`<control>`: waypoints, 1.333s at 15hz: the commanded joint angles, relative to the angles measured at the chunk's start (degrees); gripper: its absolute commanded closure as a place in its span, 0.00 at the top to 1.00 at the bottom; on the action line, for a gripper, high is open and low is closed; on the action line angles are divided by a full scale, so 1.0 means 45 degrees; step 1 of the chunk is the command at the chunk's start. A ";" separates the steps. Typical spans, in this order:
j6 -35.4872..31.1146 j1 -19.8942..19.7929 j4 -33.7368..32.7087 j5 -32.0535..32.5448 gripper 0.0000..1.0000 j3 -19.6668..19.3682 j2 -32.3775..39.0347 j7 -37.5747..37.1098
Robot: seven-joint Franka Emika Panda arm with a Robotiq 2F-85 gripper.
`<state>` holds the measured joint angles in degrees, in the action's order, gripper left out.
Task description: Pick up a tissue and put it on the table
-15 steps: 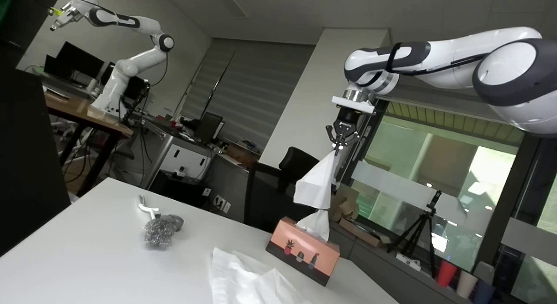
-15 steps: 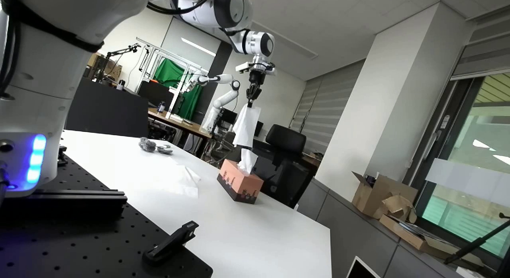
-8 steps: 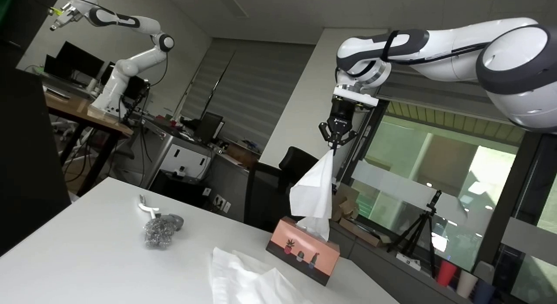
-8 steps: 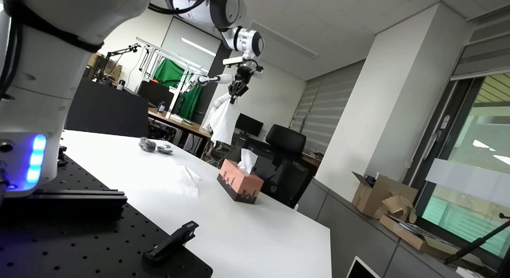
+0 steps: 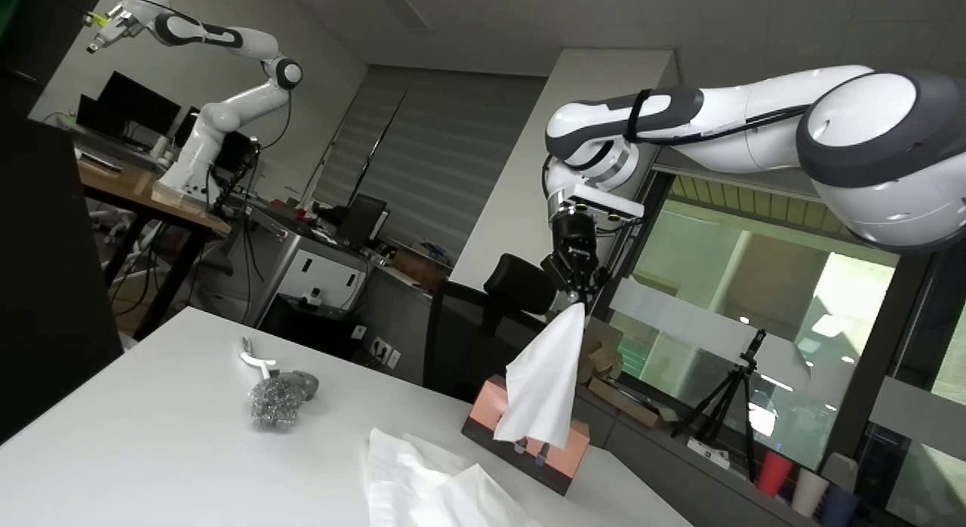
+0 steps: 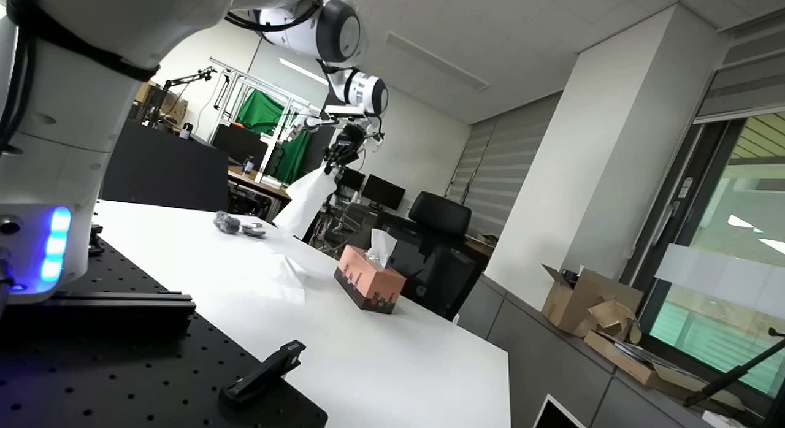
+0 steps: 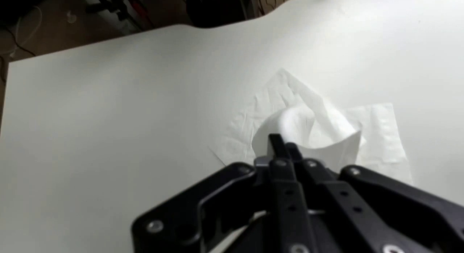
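Observation:
My gripper (image 5: 577,297) is shut on one white tissue (image 5: 542,383), which hangs from the fingertips above the table (image 5: 189,474). In an exterior view the gripper (image 6: 331,165) and the hanging tissue (image 6: 305,198) are left of the tissue box (image 6: 371,281). The box (image 5: 489,402) is pink and dark with plant pictures; the held tissue partly hides it in an exterior view. Another tissue stands up from its slot (image 6: 381,247). A crumpled tissue (image 5: 434,485) lies on the table. In the wrist view the closed fingertips (image 7: 284,146) and held tissue (image 7: 342,151) are over the lying tissue (image 7: 384,137).
A grey scrubber (image 5: 275,401) and a small white-and-grey item (image 5: 256,361) lie on the table. A black stapler-like object (image 6: 264,376) rests on the black perforated plate (image 6: 135,379). A black chair (image 6: 438,216) stands behind the table edge.
My gripper has carried the tissue away from above the box, leftward in one exterior view, and lower. The gripper has tilted. The box and the tissue lying on the table have not moved.

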<state>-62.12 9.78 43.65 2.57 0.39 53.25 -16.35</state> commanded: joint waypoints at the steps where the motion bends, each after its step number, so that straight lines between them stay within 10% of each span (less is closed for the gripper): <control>1: 0.2204 0.0072 -0.0340 0.0544 0.00 -0.0007 0.0485 0.1336; 11: 0.5083 0.0433 -0.0985 0.2864 0.00 0.0067 0.2165 0.6973; 20: 0.3245 0.0675 -0.1357 0.2092 0.01 0.0035 0.3340 0.6386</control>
<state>-47.54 12.82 37.52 11.98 0.55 68.30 12.38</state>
